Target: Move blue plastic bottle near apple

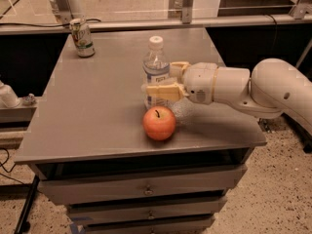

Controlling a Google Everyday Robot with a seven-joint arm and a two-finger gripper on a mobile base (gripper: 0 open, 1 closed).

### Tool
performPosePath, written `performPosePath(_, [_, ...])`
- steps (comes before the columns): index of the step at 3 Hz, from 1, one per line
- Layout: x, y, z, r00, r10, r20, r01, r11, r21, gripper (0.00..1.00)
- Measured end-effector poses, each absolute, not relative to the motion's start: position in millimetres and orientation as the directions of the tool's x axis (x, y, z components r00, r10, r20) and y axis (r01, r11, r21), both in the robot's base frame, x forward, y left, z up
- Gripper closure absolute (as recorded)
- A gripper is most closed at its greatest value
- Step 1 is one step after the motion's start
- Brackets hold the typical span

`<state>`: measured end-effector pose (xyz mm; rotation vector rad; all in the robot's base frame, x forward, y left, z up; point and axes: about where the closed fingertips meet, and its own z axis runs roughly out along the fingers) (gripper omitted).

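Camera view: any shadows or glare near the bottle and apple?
Camera view: dim, warm light; soft shadow lies on the table right of the apple, beneath the gripper, which is releasing the blue plastic bottle; small glints beside the bottle's base, no harsh glare.

A grey desk [97, 111] with stacked drawers [146, 191] is recorded on a speckled floor [287, 179] under dim warm light. Metal posts [187, 4] are noted behind it. The gripper [159, 78] is held over the desk's middle.
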<state>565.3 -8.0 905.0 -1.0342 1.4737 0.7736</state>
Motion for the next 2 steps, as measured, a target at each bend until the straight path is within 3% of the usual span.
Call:
performPosePath(1, [564.8, -8.5, 904.8, 0.006, -0.186, -0.983, -0.913, 0.400, -0.081, 0.00])
performPosePath(2, [564.1, -9.4, 904.6, 0.005, -0.188, -0.982, -0.913, 0.400, -0.082, 0.00])
